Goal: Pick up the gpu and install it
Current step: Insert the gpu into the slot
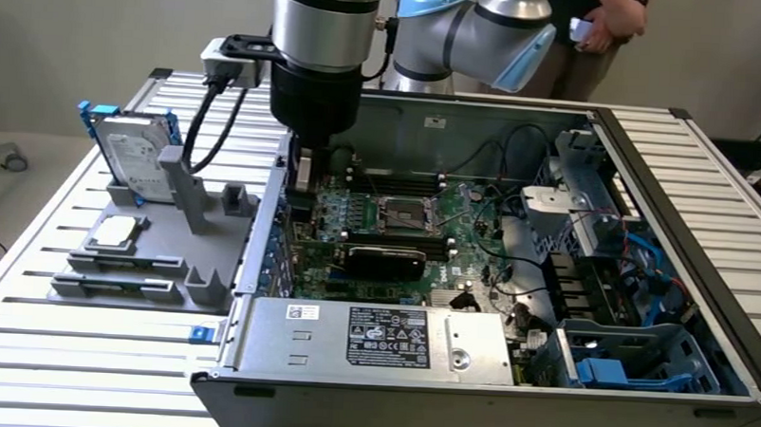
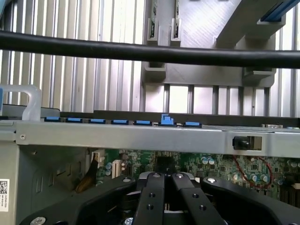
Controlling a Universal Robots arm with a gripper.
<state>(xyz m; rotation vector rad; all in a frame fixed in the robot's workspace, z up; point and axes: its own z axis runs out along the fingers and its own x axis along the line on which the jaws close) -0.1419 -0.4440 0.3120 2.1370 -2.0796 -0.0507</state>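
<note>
Tool point(image 2: 164, 180) closed, nothing gripped, inside PC case point(image 1: 685, 186) near its upper-left wall. GPU point(image 1: 385, 262) sits on the motherboard point(image 1: 463, 212), frame center, apart from tool.

The claw's point(image 2: 164, 180) rear part is cut off by the wrist view's edge.
</note>
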